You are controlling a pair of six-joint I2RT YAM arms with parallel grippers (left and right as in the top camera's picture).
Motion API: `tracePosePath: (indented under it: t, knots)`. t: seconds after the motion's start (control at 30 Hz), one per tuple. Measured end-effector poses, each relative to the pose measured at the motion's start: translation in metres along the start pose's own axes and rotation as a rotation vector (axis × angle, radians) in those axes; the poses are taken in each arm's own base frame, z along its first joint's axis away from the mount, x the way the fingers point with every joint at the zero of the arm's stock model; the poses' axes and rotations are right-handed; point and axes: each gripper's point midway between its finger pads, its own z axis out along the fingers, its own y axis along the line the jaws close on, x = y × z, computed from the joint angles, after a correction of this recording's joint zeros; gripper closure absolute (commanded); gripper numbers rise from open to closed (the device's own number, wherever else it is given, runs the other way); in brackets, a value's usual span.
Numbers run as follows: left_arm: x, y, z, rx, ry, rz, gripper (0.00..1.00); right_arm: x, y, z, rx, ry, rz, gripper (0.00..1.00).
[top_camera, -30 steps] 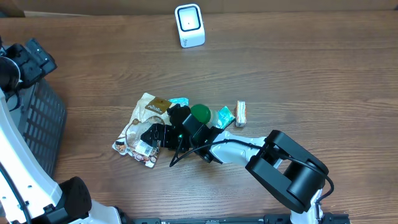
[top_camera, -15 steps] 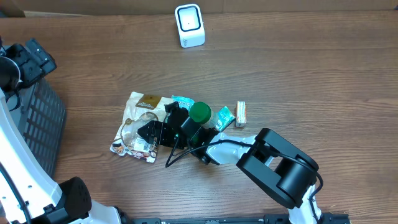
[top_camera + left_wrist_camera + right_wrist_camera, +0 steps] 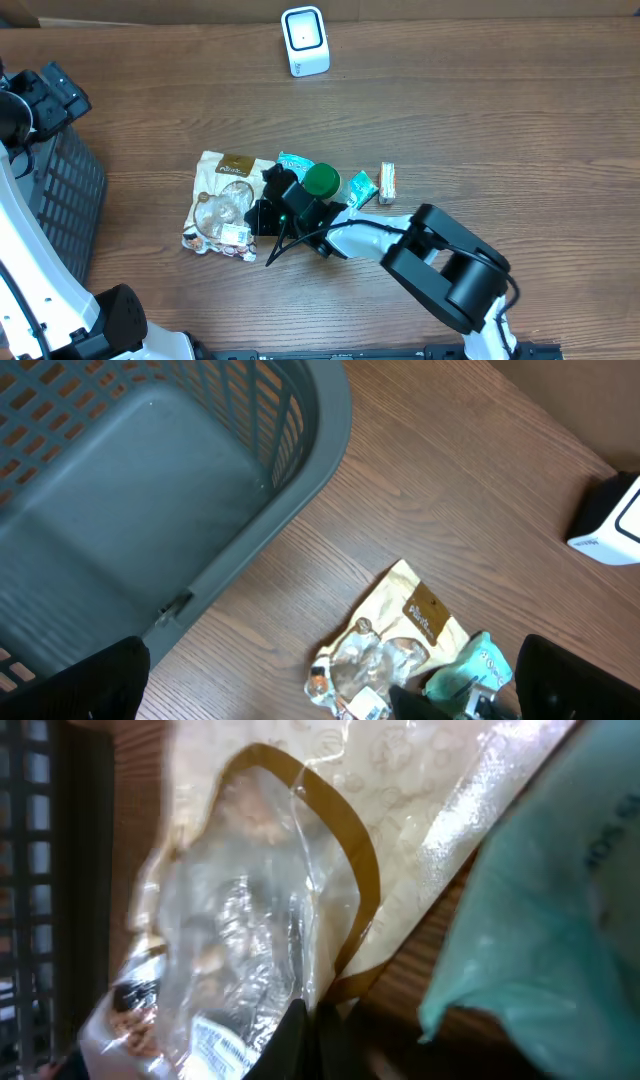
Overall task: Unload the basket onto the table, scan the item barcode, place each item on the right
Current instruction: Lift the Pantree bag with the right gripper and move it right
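Right jaws pinched shut on edge of snack bag [image 3: 222, 200], frame centre-left; left jaws wide open, empty. Scanner [image 3: 305, 40] top centre; lifting and scanning still to do.

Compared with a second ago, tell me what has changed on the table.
The right gripper dipped slightly to the cream-and-clear plastic snack bag and shut on its edge; the bag turned. The white boxy scanner, teal packet and grey basket stayed put.
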Motion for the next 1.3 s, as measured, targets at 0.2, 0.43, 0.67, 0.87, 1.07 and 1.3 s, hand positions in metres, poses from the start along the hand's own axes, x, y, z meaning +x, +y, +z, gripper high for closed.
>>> tracePosePath:
  t: [0.2, 0.43, 0.67, 0.87, 1.07, 1.3]
  knots:
    - [0.000, 0.000, 0.000, 0.000, 0.001, 0.000, 0.00, -0.012, 0.025, -0.051, 0.099, 0.020, -0.125, 0.96]
    - [0.000, 0.000, 0.000, 0.000, 0.000, 0.000, 0.00, -0.032, 0.088, -0.142, 0.030, -0.060, -0.287, 0.96]
    - [0.000, 0.000, 0.000, 0.000, 0.000, 0.000, 0.00, -0.051, 0.088, -0.221, 0.003, -0.114, -0.271, 0.96]
    - [0.000, 0.000, 0.000, 0.000, 0.000, 0.000, 0.00, -0.076, 0.046, -0.296, 0.009, -0.151, -0.167, 0.96]
    - [0.000, 0.000, 0.000, 0.000, 0.000, 0.000, 0.00, -0.100, -0.045, -0.346, 0.151, -0.195, 0.093, 0.96]
    - [0.000, 0.000, 0.000, 0.000, 0.000, 0.000, 0.00, -0.110, -0.138, -0.371, 0.238, -0.244, 0.305, 0.96]
